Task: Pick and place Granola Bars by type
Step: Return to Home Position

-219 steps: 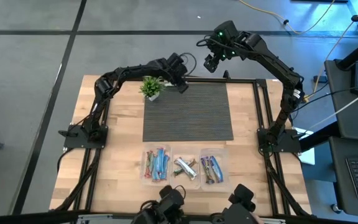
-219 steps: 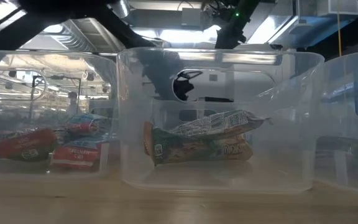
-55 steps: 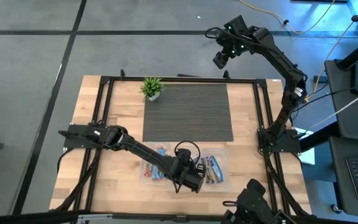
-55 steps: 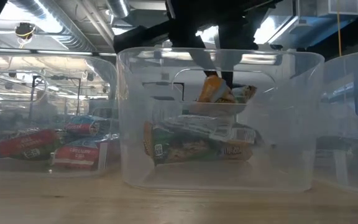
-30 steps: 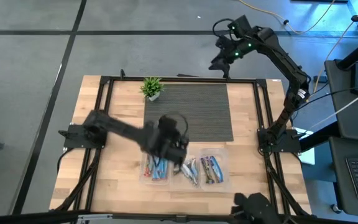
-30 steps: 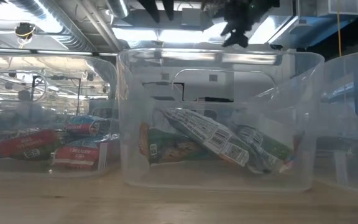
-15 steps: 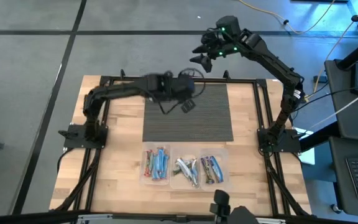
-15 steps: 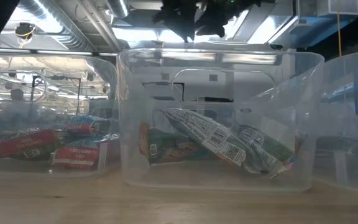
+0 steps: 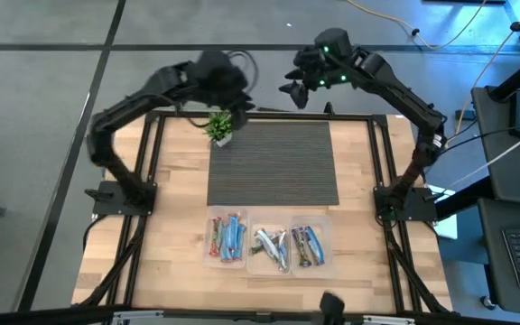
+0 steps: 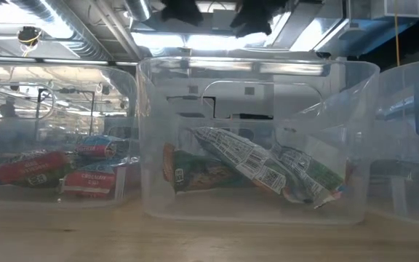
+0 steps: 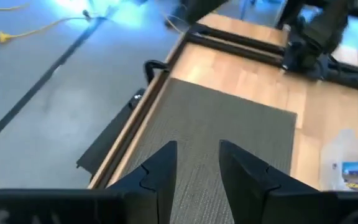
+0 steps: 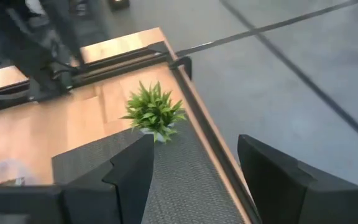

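Left pincer (image 11: 196,168), fingers apart, empty, has left middle bin (image 10: 253,69), now high over plant (image 9: 219,125) at worktop (image 9: 170,181) far edge. Right pincer (image 12: 194,168), wide apart, empty, hangs beyond that edge. Granola Bars (image 9: 273,246) lie sorted in three near-edge bins (image 9: 209,262); sorting looks complete, only homing remains.

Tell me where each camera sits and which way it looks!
High view: above the table, looking straight down; shows the left arm, the right arm and three clear bins of granola bars.
Low view: at table-top height, looking level through the middle bin; only dark arm parts at the top.
Left wrist view: on the left arm, looking past its open jaws at the grey mat.
Right wrist view: on the right arm, looking past its open jaws at the potted plant.
Shared: the high view and both wrist views show the mat.
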You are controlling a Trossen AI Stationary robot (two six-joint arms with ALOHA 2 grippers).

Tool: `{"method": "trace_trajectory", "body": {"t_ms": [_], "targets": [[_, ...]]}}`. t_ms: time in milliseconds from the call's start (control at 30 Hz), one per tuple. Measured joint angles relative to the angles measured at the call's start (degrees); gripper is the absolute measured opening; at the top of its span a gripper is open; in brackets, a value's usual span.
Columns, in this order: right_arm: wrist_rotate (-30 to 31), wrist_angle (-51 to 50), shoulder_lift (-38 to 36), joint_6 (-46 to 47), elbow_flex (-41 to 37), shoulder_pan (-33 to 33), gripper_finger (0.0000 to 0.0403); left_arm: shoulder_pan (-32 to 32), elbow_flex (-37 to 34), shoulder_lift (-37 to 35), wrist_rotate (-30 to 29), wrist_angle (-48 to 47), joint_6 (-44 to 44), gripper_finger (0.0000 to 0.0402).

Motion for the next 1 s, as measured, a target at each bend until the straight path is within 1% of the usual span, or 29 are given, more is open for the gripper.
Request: {"method": "trace_trajectory", "body": {"t_ms": [67, 133, 233, 333, 400, 533, 633, 733, 867, 1000], "targets": [[2.4, 1.0, -1.7, 0.8, -1.3, 2.8, 0.0234, 1.0, -7.8, -5.7, 0.0, 4.7, -0.8, 0.0114], [2.5, 4.1, -4.6, 1.0, -6.0, 5.3, 0.0234, 1.3, -17.5, -12.5, 0.0, 10.8, -1.2, 0.0115], [2.8, 11.4, -10.8, 1.6, -17.1, 8.3, 0.0234, 1.1, -31.2, -23.9, 0.2, 19.0, -2.3, 0.0115], [6.3, 20.2, -18.9, 3.4, -29.0, 11.0, 0.0234, 0.4, -43.5, -34.6, 0.2, 25.7, -3.8, 0.0113], [7.5, 25.2, -24.6, 4.1, -36.5, 13.0, 0.0234, -0.4, -50.9, -41.0, 0.1, 29.3, -4.4, 0.0112], [7.7, 35.5, -35.3, 4.8, -51.1, 16.7, 0.0234, -1.8, -64.2, -52.9, 0.2, 35.7, -7.2, 0.0114], [8.1, 43.4, -43.0, 7.1, -61.5, 18.7, 0.0234, -2.9, -72.4, -60.4, 0.1, 38.5, -10.1, 0.0115], [7.9, 48.7, -49.8, 10.4, -70.8, 19.7, 0.0234, -3.8, -78.7, -66.8, 0.1, 39.6, -12.7, 0.0114], [8.0, 54.2, -58.2, 12.9, -80.6, 20.7, 0.0234, -5.1, -84.7, -73.5, 0.2, 39.7, -15.2, 0.0112], [8.0, 54.2, -65.6, 11.3, -87.2, 20.8, 0.0234, -6.2, -88.5, -78.0, -0.2, 39.7, -16.3, 0.0113]]}}
